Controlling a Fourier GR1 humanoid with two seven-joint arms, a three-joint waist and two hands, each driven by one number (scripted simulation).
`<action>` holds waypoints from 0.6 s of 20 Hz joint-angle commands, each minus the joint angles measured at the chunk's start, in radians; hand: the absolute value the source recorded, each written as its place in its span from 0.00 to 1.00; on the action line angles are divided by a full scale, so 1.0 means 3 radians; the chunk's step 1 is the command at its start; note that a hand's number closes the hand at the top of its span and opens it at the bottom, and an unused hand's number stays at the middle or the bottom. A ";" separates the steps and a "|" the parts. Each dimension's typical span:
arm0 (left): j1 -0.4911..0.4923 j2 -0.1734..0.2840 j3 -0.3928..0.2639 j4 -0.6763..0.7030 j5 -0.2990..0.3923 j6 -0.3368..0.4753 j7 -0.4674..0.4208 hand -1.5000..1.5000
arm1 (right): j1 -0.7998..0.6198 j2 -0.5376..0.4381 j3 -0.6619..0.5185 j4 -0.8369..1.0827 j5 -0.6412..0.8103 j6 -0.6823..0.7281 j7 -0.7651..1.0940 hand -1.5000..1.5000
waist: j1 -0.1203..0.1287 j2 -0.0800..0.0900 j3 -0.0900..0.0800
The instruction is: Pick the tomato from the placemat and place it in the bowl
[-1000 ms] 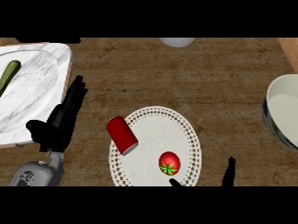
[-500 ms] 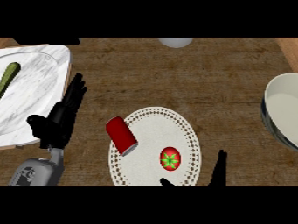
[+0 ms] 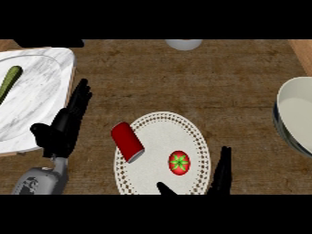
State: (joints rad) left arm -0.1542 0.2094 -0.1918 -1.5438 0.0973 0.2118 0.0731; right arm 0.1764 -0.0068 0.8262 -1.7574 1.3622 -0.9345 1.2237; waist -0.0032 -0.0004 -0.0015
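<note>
Head view: we are looking down on a brown wooden counter (image 3: 185,77), where the tomato (image 3: 178,162) is lying on the white placemat (image 3: 168,137) beside a red can (image 3: 127,141). Our right hand (image 3: 219,176) is hovering just right of the tomato with fingers straight, our left hand (image 3: 67,123) is resting spread by a marble board (image 3: 30,91), and the bowl (image 3: 307,119) is sitting at the right edge.

Even, soft light; no glare — faint shadows, black hands lack detail

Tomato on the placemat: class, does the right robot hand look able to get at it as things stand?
Probably yes. The right robot hand is open beside the tomato, apart from it, with only bare placemat between. The red can lies on the tomato's far side.
</note>
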 commanded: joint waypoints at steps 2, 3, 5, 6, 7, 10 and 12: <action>-0.0114 -0.0037 -0.0004 0.0035 -0.0056 0.0030 0.0095 0.50 | -0.0183 0.0021 0.0103 0.0072 -0.0035 -0.0367 0.0741 0.00 | -0.0001 0.0006 0.0005; 0.0046 -0.0161 -0.0121 -0.0067 -0.0120 0.0143 0.0095 0.50 | -0.0191 0.0021 0.0101 0.0041 0.0034 -0.0287 0.0798 0.00 | 0.0011 -0.0001 0.0004; 0.0062 0.0007 0.0085 0.0114 0.0045 -0.0094 -0.0155 0.50 | -0.0334 0.0021 0.0052 0.0103 -0.0026 -0.0441 0.0819 0.00 | 0.0015 0.0014 0.0001; 0.0008 -0.0046 0.0062 0.0133 -0.0018 -0.0013 -0.0071 0.50 | -0.0308 0.0021 0.0098 0.0027 0.0040 -0.0319 0.0846 0.00 | 0.0000 0.0006 0.0002; -0.0019 -0.0021 0.0071 -0.0010 0.0008 -0.0019 0.0012 0.50 | -0.0353 0.0021 0.0019 0.0099 -0.0090 -0.0373 0.0854 0.00 | 0.0020 0.0005 0.0004; -0.0006 -0.0111 0.0008 0.0086 -0.0067 0.0020 -0.0086 0.50 | -0.0304 0.0021 0.0030 0.0242 -0.0115 -0.0613 0.0789 0.00 | 0.0005 0.0006 0.0004; 0.0035 -0.0056 0.0036 -0.0017 -0.0021 -0.0045 -0.0066 0.50 | -0.0443 0.0021 -0.0080 0.0562 -0.0246 -0.0832 0.0730 0.00 | 0.0039 0.0009 0.0007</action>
State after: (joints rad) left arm -0.1506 0.1881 -0.1886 -1.5363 0.0840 0.2113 0.0596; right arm 0.0986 -0.0075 0.8244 -1.6634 1.3196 -1.0479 1.2581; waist 0.0015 0.0012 -0.0003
